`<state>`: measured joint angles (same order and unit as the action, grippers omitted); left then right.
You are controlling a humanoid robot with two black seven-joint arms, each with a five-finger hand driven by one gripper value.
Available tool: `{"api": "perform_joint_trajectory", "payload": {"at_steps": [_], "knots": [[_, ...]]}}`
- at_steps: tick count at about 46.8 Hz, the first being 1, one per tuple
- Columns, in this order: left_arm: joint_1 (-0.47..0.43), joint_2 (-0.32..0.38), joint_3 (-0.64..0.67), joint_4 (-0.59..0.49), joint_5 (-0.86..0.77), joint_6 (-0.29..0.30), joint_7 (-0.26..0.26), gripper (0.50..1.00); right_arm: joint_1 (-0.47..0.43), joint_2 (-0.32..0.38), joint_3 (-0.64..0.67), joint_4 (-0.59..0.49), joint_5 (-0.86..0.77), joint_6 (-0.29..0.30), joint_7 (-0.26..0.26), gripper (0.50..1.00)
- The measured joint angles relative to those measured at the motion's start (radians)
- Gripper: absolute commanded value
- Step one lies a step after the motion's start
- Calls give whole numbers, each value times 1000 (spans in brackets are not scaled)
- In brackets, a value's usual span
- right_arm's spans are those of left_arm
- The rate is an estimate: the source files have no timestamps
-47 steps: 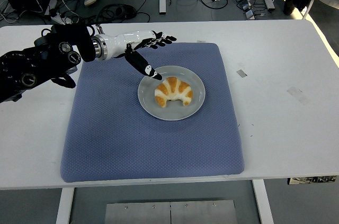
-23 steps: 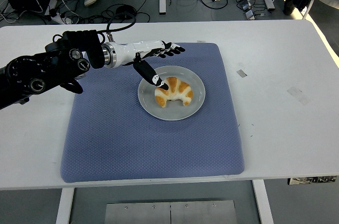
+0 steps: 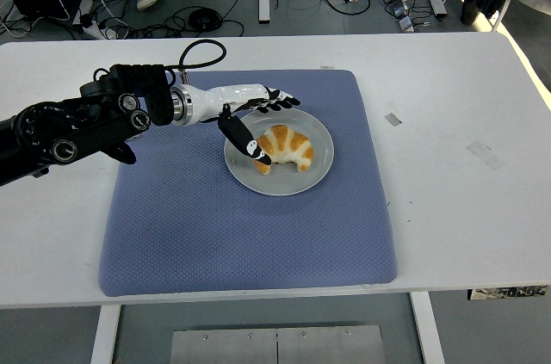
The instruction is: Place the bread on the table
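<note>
One croissant-shaped bread (image 3: pixel 283 147) lies on grey plate (image 3: pixel 319 169), plate on blue mat (image 3: pixel 215 226) toward mat's far edge, mat central on white surface (image 3: pixel 465 209). Left hand (image 3: pixel 256 119) reaches in from left, fingers spread, holding nothing; thumb tip at bread's left end, other fingers over plate's far rim. Right arm out of view.
</note>
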<state>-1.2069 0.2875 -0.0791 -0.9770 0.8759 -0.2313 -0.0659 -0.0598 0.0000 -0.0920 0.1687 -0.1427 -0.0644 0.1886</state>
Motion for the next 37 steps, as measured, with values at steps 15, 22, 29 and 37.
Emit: {"api": "perform_joint_trajectory", "payload": {"at_steps": [15,22,29,37], "knots": [[4,-3,4,1,3,10,0,980,0,0,0,0,0,0,0,1000],[6,-15,23,5,22,36,0,978,0,0,0,0,0,0,0,1000],[7,-30,35,15,23,51,0,978,0,0,0,0,0,0,0,1000],[10,-31,36,20,22,62,0,975,0,0,0,0,0,0,0,1000]]}}
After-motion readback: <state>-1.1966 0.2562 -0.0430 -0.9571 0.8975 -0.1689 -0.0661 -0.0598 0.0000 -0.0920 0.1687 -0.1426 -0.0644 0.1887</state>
